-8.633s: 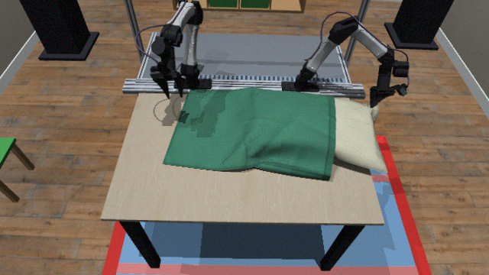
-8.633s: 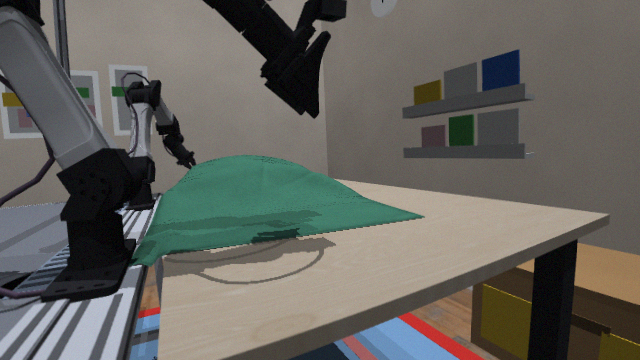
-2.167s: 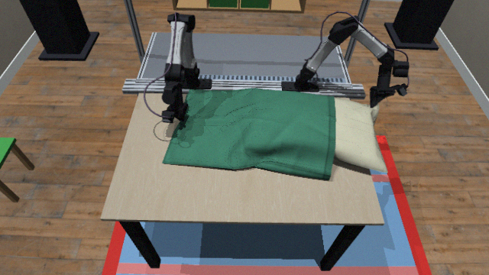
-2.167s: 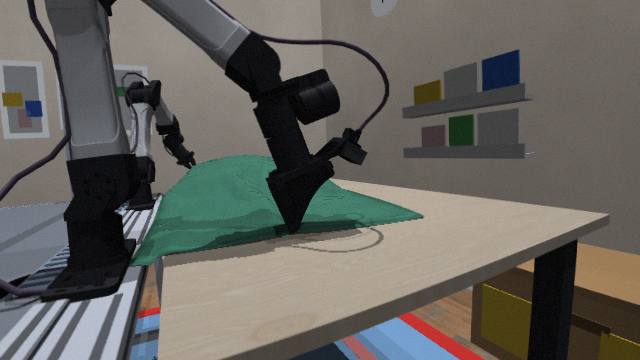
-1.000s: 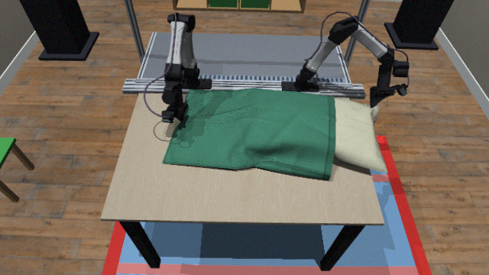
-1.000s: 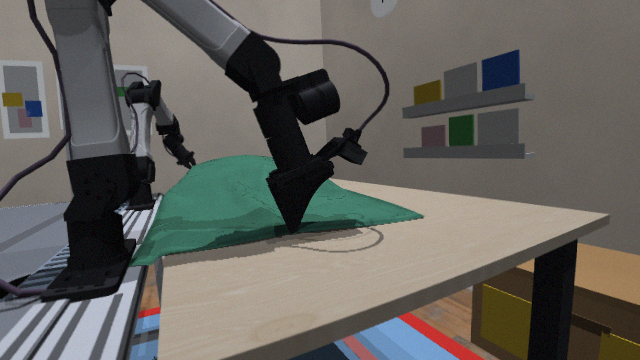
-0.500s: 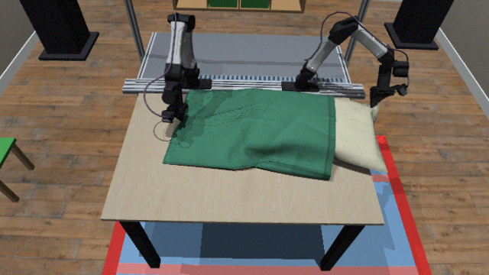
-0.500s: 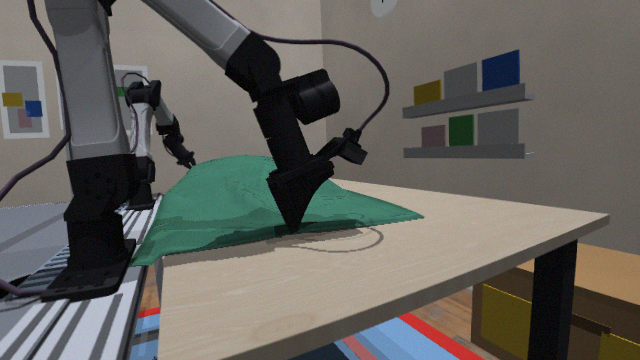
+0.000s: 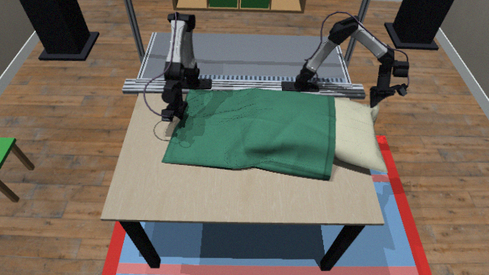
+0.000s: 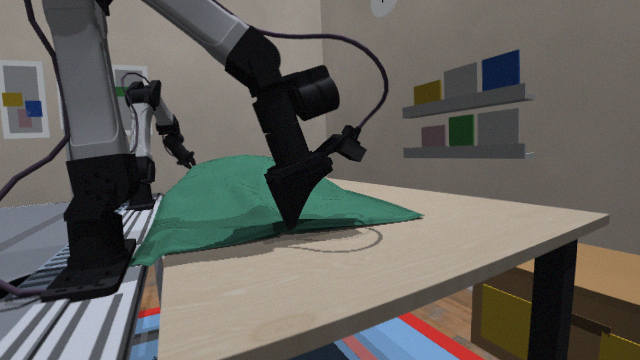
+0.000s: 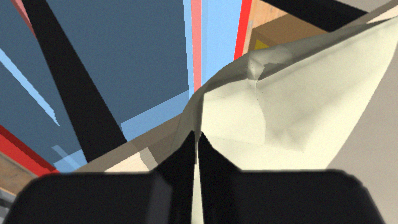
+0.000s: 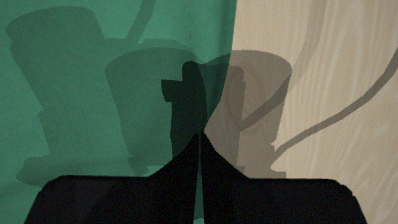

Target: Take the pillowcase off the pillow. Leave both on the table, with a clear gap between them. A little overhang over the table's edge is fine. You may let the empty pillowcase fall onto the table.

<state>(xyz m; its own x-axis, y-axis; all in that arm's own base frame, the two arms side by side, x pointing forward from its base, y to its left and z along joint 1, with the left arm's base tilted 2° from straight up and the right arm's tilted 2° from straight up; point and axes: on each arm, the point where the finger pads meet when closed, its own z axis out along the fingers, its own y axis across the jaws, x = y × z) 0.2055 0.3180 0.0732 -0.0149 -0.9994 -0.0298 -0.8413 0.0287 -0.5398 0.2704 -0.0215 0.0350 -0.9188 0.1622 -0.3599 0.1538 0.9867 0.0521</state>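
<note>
Right pincer [image 9: 182,118] [image 10: 291,228] [image 12: 200,134], shut, grips the likely limp pillowcase [image 9: 283,122] [image 10: 225,187] [image 12: 135,30] at its left edge; left pincer [image 9: 372,105] [image 10: 192,165] [image 11: 196,134] clamps the soft pillow's [image 9: 355,131] [image 11: 310,110] far-right corner.

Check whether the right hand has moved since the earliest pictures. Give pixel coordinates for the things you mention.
Yes: the right hand [image 9: 182,118] [image 10: 291,227] [image 12: 200,136] went down toward the table [image 9: 229,198] [image 10: 350,265] [image 11: 125,162] [image 12: 350,150], to the green pillowcase's [image 9: 286,114] [image 10: 225,185] [image 12: 170,25] edge.
</note>
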